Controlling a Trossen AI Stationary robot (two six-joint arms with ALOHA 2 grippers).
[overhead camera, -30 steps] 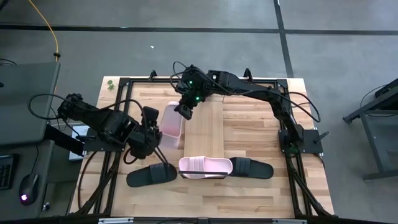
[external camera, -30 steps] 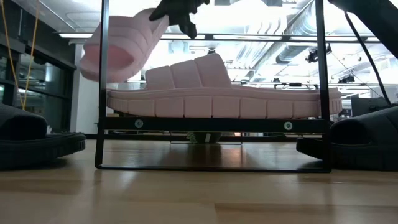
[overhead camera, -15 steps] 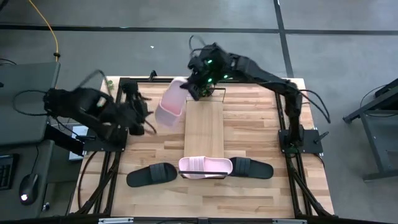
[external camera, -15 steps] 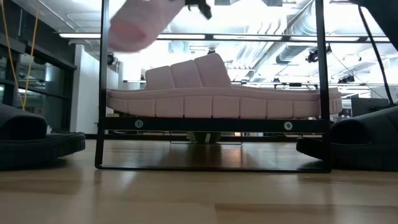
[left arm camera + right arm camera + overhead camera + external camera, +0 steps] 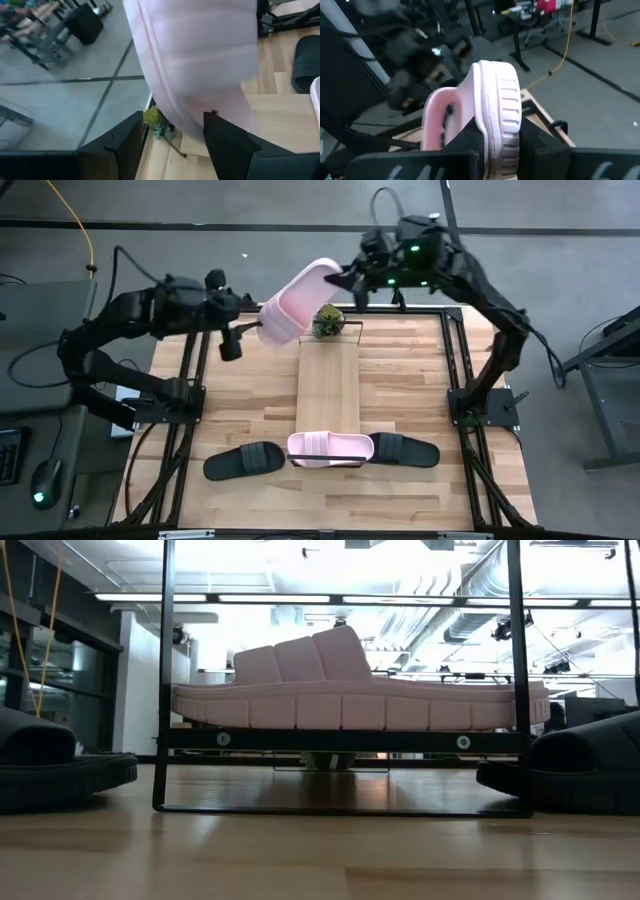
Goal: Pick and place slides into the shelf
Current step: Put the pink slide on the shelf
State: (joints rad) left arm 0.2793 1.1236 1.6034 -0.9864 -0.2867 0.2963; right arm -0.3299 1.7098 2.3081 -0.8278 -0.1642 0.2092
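Note:
My right gripper (image 5: 345,280) is shut on a pale pink slide (image 5: 295,305) and holds it in the air over the shelf's far end. My left gripper (image 5: 240,330) is open at the slide's free lower end (image 5: 200,100), a finger on each side; I cannot tell whether they touch it. The shelf (image 5: 328,385) runs from far to near in the middle of the table. A second pink slide (image 5: 330,447) lies sole down across its near end. Two black slides (image 5: 243,461) (image 5: 405,450) lie on the table beside it. My right gripper pinches one end of the pink slide's sole (image 5: 495,127) between its two fingers, one on each flat face. The fingers come nearly level from the table's right. The slide is lifted clear and slants down and leftward from the hold.
A small green plant (image 5: 327,320) stands at the shelf's far end, under the raised slide. The black frame (image 5: 195,380) runs round the table top. In the low view the shelf's black uprights (image 5: 165,670) stand in front, and neither gripper shows there.
My right gripper has risen and gone toward the table's far edge with the pink slide, which was low over the table and has left the low view upward. My left gripper has risen and swung from the table's left toward the far edge, following the slide's free end.

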